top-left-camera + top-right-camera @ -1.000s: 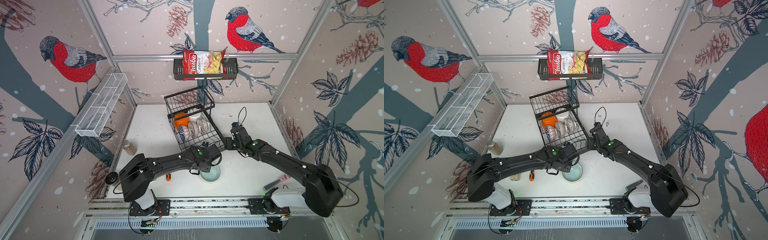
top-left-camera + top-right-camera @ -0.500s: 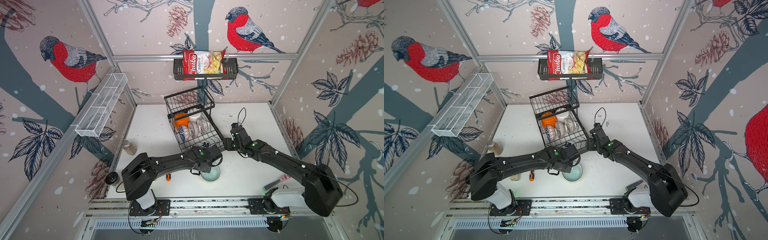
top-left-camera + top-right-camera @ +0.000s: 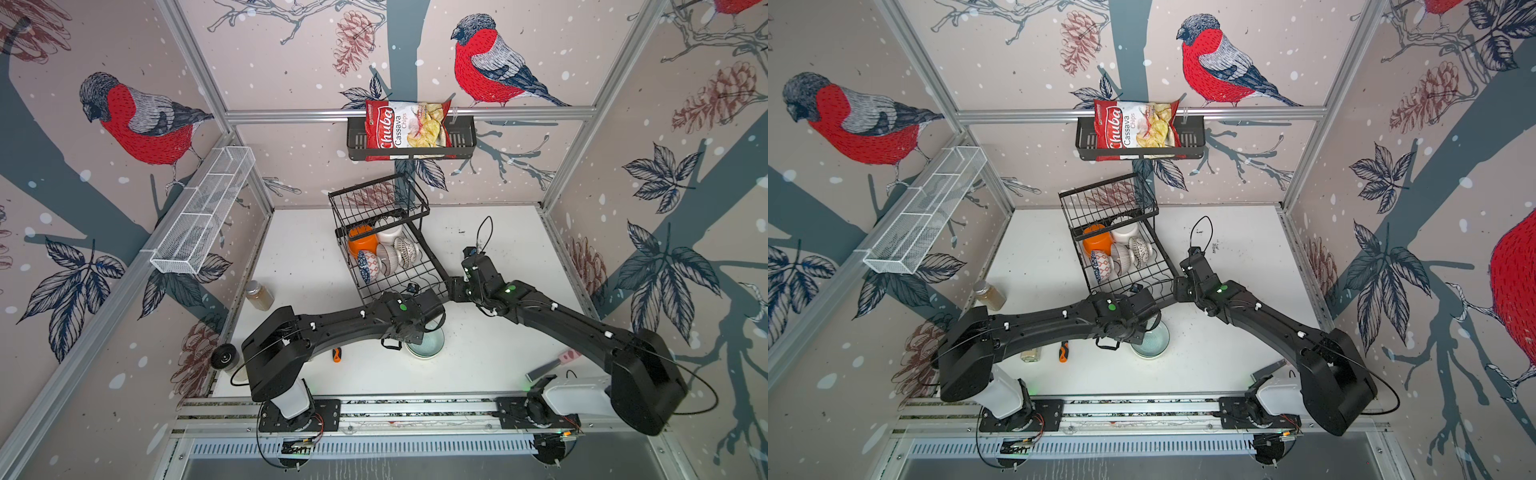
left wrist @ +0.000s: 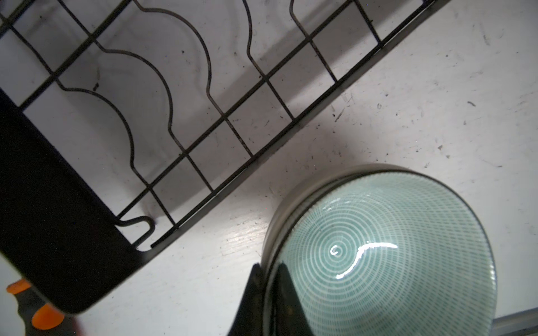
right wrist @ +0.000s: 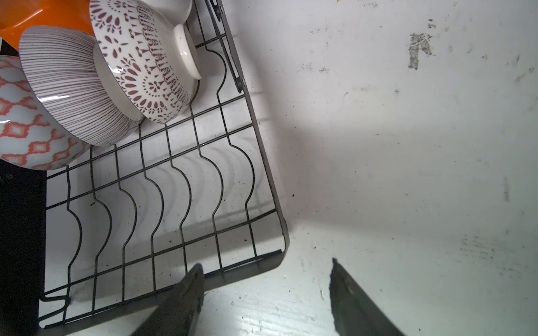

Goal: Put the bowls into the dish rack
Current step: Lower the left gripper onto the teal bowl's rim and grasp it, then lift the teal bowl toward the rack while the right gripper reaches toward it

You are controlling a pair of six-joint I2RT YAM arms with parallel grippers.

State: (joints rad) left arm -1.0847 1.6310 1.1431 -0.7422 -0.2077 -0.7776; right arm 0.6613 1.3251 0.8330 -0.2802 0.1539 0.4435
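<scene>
left gripper pinches the teal bowl by its rim, my arm stretched low across the table; right gripper hangs spread beside the dish rack corner.

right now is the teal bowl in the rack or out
Out. The teal bowl is beside the rack, outside its wire edge, with the left gripper shut on its rim.

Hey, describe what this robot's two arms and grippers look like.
Both arms, left arm and right arm, are matte black with chunky boxy links, white bases on the rail, small white clips and a green light near each wrist. Thin black cables loop off them. The left gripper and right gripper have dark, flat fingers tapering to points.
</scene>
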